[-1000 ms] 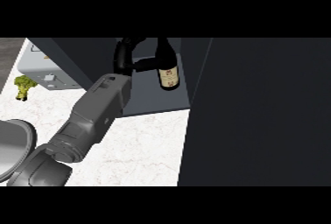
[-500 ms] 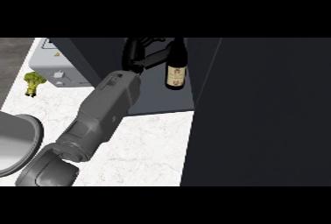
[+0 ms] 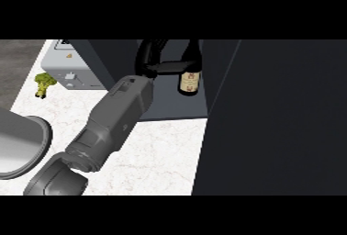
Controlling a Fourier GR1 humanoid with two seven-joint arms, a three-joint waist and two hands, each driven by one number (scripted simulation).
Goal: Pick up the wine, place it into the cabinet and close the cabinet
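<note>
Wine bottle upright inside dark cabinet, just right of left hand. Fingers curled but not round bottle, thumb reaching toward its left side. Open cabinet door further right. Grey appliance and small green item well left of forearm.

We note the cabinet opening is narrow: its dark door stands as a wall along the right, and a dark side panel bounds the left. The wine and the hand beside it fill most of the inner space. Left of the cabinet, a grey appliance and a small green item crowd the counter; bare counter lies in front of the opening.
</note>
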